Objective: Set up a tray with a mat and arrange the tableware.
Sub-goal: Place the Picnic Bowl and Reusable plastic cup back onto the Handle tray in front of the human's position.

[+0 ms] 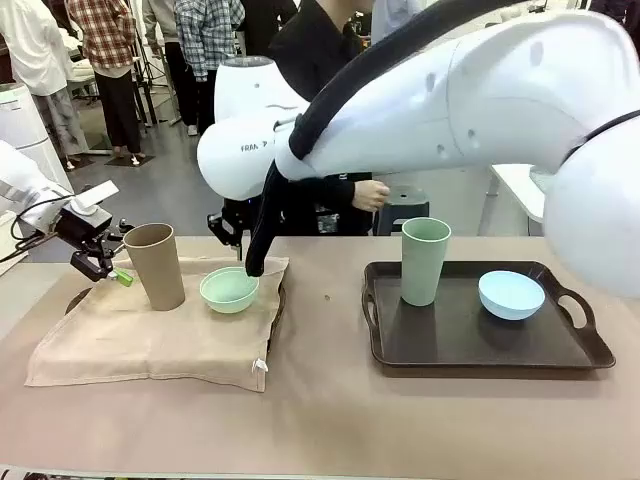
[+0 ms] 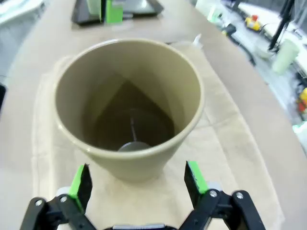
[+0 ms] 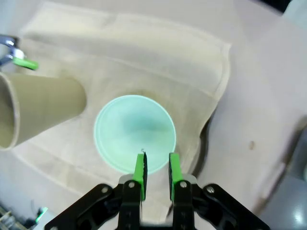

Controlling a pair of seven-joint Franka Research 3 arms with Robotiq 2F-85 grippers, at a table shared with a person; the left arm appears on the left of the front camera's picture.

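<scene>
The tall tapered matte tan cup stands upright near the beige cloth mat's left edge. The left gripper is spread wide just beside its lower wall. The cup is probably light, stiff and smooth, so grip it low and squarely. The right gripper, fingers nearly together, is above the shallow mint green bowl; the bowl is not clamped.

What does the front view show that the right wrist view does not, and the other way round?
Front view adds the pale green cup and light blue bowl standing on the uncovered dark tray. Right wrist view adds the right gripper's green finger pads, close together above the mint green bowl. Both share the tan cup, that bowl, the beige mat and the left gripper beside that cup.
</scene>
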